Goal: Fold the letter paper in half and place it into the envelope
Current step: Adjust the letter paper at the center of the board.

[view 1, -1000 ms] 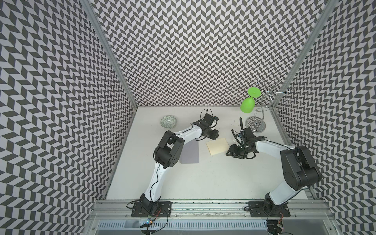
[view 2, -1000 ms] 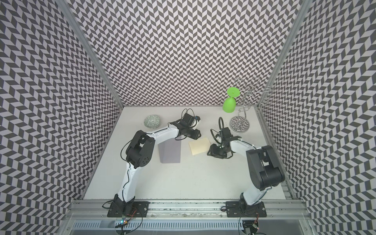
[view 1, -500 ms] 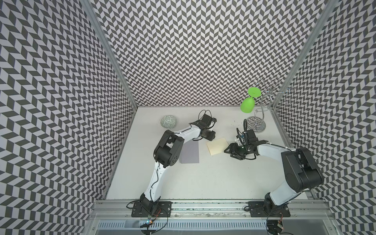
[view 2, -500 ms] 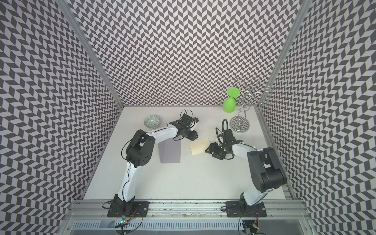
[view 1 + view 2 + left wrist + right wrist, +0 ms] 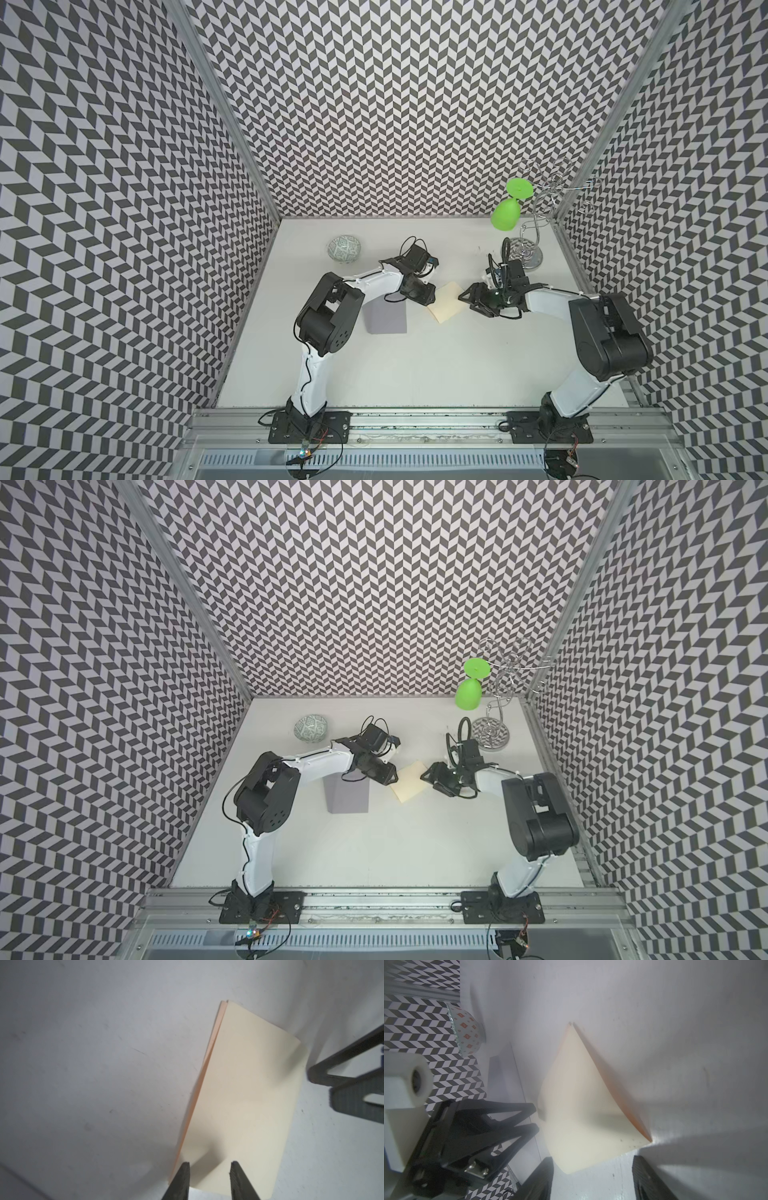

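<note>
The left end effector (image 5: 209,1167) has its two dark fingers partly apart, with a clear gap between them and nothing clamped. In the left wrist view its tips sit over one short end of the letter paper (image 5: 245,1095); I cannot tell whether they touch the sheet. The right end effector (image 5: 592,1158) stands wider open and is also empty, with the opposite end of the sheet just ahead of its fingers.

In both top views the two end effectors face each other slightly right of the frame's centre, the left one (image 5: 428,293) at the paper's left edge and the right one (image 5: 463,296) at its right edge. The letter paper (image 5: 446,303) lies folded on the white bench (image 5: 415,365), cream side up. A peach inner face shows along the open edge, where the upper leaf lifts a little.

The grey-lavender envelope (image 5: 386,318) lies flat just left of the paper, partly under the left arm and apart from the sheet. A patterned bowl (image 5: 344,248) sits further up and left. At the upper right, a green goblet (image 5: 506,214) hangs upside down on a wire stand (image 5: 536,216).
</note>
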`<state>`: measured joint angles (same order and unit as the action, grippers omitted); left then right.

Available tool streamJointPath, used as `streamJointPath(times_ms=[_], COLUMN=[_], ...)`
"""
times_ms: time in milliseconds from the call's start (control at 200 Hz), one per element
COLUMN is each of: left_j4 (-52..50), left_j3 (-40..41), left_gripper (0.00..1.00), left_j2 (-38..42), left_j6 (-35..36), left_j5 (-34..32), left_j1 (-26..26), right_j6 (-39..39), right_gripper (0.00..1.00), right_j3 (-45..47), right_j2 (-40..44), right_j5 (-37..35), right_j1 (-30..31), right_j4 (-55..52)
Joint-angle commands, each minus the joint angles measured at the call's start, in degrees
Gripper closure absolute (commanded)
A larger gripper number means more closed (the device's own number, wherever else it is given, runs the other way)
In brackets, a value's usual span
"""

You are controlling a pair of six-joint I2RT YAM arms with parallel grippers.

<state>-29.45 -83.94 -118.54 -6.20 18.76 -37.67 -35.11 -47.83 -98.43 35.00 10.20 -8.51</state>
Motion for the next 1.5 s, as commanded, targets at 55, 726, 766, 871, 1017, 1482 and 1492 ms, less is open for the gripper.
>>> streamJointPath(times_ms=[55, 726, 766, 871, 1017, 1482, 1492], left_j4=[-4.4, -1.5, -1.5, -2.3, -3.1, -3.6, -3.4], left_j3=[1.1, -11.7, -12.1, -12.9, -12.2, -0.2, 0.2], left_gripper=[0.67, 0.6, 0.6, 0.59, 0.59, 0.59, 0.59], left_j2=[3.2, -8.0, -8.8, -10.8, -11.2, -2.0, -2.0], left_j6=[-0.1, 1.0, 1.2, 1.3, 1.0, -1.7, -1.8], left_j5=[6.6, -4.5, -4.4, -3.7, -1.4, 9.7, 9.9], left_j1=[-1.0, 2.0, 2.2, 2.3, 2.3, 1.3, 1.3], right_j6=[1.3, 0.5, 0.0, -0.7, -2.7, -3.5, -3.5], right_gripper=[0.37, 0.37, 0.37, 0.37, 0.37, 0.38, 0.38], right_j3=[-0.8, 5.9, 6.5, 6.7, 6.4, 5.6, 5.5], right_j2=[-4.2, 2.0, 2.5, 2.3, 0.5, -7.6, -7.7], right_j5=[-3.6, -4.7, -4.9, -5.6, -5.7, -2.7, -2.6], right_j1=[-0.5, -1.0, -0.9, -0.9, -0.9, -0.9, -0.8], right_j4=[-2.6, -4.7, -4.3, -3.9, -2.2, 2.6, 2.6])
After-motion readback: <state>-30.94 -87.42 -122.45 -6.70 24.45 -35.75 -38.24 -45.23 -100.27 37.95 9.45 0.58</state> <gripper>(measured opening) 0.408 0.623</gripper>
